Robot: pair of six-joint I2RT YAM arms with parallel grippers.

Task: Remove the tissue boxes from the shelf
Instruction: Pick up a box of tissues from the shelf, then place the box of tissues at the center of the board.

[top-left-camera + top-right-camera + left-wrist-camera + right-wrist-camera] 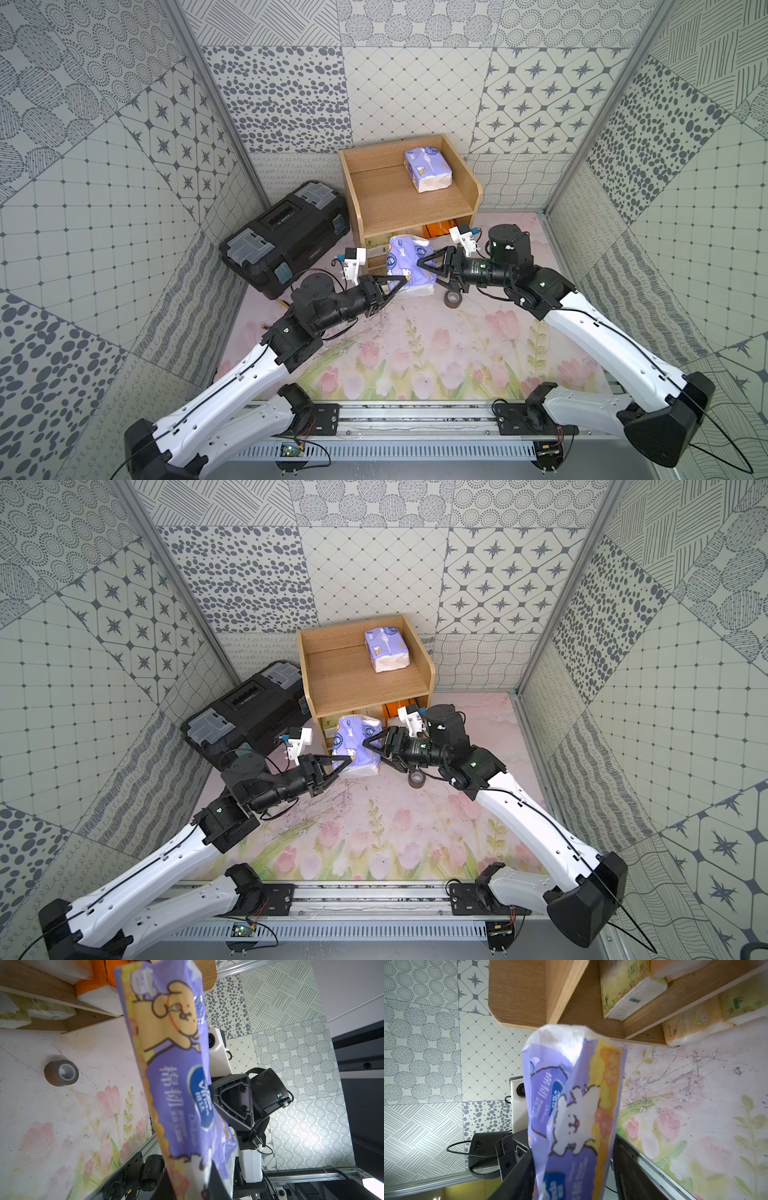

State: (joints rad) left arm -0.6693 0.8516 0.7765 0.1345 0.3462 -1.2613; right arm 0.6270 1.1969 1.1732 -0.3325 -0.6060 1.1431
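A lavender tissue pack (409, 259) with cartoon prints hangs just in front of the wooden shelf (390, 199), held from both ends. My left gripper (399, 284) is shut on its near left edge, pinching the wrapper (182, 1088). My right gripper (424, 270) closes round its right end, with both fingers against the pack (571, 1105). A second lavender pack (428, 170) lies on the shelf's top at the back right. An orange pack (436, 230) sits on a lower tier, partly hidden. Cream and yellow-green packs (627, 987) fill the lower tiers.
A black toolbox (286, 232) lies left of the shelf, close to my left arm. A grey tape roll (452, 298) stands on the flowered mat under my right wrist. Patterned walls close in on three sides.
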